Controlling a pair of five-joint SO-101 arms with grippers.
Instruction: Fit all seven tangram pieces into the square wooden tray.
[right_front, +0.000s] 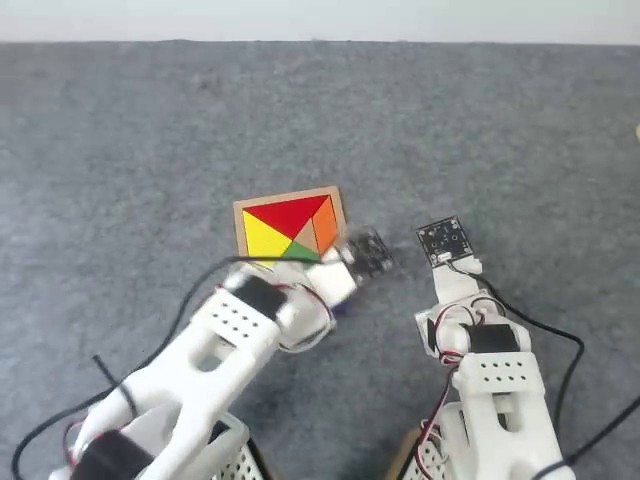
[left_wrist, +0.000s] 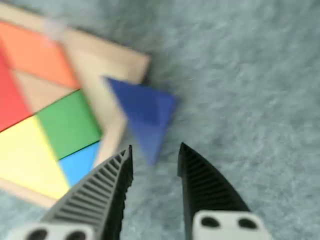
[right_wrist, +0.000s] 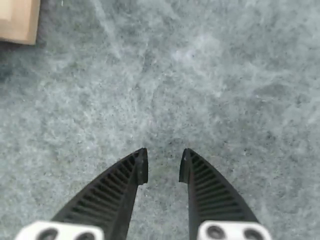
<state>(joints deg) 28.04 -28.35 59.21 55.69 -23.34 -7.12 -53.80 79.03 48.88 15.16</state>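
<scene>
Near the middle of the grey table (right_front: 120, 150), in the high view, sits the square wooden tray (right_front: 288, 197), turned a little. A red piece (right_front: 290, 215), a yellow piece (right_front: 262, 238), an orange piece (right_front: 325, 230) and a green piece (right_front: 300, 252) lie inside it. The left arm (right_front: 230, 330) comes up from the near left corner of the table, and its end is at the tray's near right corner. The right arm (right_front: 490, 370) stands at the near edge, to the right, well apart from the tray.

Close up in the left wrist view, a light blue piece (left_wrist: 80, 162) lies in the tray next to the yellow and green ones. Some bare wood shows between the orange piece and the green piece. A dark blue triangle (left_wrist: 145, 112) is at the tray's corner, partly over the rim and partly over the grey table. It is blurry, so I cannot tell if it lies flat. The left gripper (left_wrist: 155, 152) has its two black fingers apart, and one point of the triangle pokes in between the tips. It is not squeezed.

Over bare grey table, in the right wrist view, the right gripper (right_wrist: 163, 160) hangs with its fingers a little apart and nothing between them. One corner of the tray shows farther off.
</scene>
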